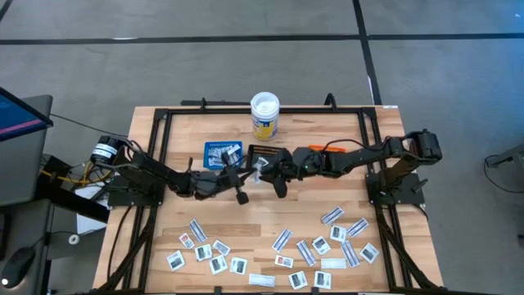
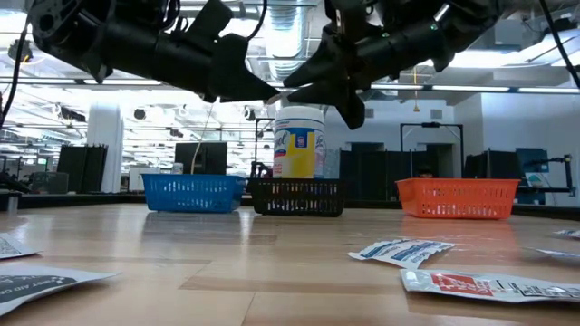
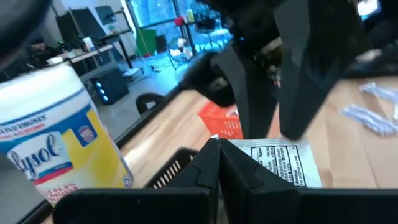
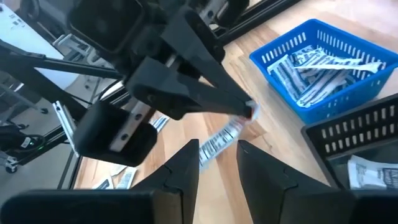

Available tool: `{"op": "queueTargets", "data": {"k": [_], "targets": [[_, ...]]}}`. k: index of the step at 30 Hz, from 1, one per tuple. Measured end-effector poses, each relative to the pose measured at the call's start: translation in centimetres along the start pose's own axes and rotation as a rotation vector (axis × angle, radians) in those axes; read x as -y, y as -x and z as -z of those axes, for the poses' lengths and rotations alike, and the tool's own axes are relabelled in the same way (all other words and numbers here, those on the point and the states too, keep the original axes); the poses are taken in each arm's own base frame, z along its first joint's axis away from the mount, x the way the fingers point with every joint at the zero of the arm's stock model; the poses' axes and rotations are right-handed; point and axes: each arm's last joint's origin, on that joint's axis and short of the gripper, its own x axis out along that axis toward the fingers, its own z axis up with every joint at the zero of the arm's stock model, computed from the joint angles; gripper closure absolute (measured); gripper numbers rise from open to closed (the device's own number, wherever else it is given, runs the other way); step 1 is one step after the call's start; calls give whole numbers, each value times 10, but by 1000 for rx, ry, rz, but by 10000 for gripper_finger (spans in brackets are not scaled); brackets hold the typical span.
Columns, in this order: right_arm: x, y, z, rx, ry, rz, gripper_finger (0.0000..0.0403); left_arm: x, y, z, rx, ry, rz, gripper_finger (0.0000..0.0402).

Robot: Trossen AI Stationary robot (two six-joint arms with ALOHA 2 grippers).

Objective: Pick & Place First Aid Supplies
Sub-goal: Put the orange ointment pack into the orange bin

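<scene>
Pinching one white packet (image 3: 283, 163) by its corner, the left gripper (image 3: 217, 155) is fully closed and raised over the middle of the table (image 1: 254, 215), toward the back edge. Right gripper (image 4: 216, 154) faces it, fingers parted on either side of the same packet's free end; contact cannot be confirmed. Blue tray (image 4: 323, 68) just beside holds narrow strips; black tray (image 1: 266, 153) and orange tray (image 2: 460, 198) follow toward the right edge. Lidded tub (image 1: 264, 115) stands at the back edge. Remaining packets (image 1: 315, 250) lie scattered along the front edge.
</scene>
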Motion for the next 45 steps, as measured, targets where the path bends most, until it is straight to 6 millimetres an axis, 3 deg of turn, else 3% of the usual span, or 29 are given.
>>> {"op": "queueTargets", "data": {"k": [13, 22, 34, 45], "targets": [[8, 0, -5, 25, 48, 43, 309, -3, -2, -4, 39, 25, 11, 396], [0, 0, -4, 43, 180, 13, 396, -3, -2, -5, 49, 32, 17, 396], [3, 0, 1, -20, 269, 40, 402, 0, -2, -6, 74, 65, 106, 381], [16, 8, -1, -81, 355, 152, 402, 0, -1, -6, 69, 108, 113, 328]]}}
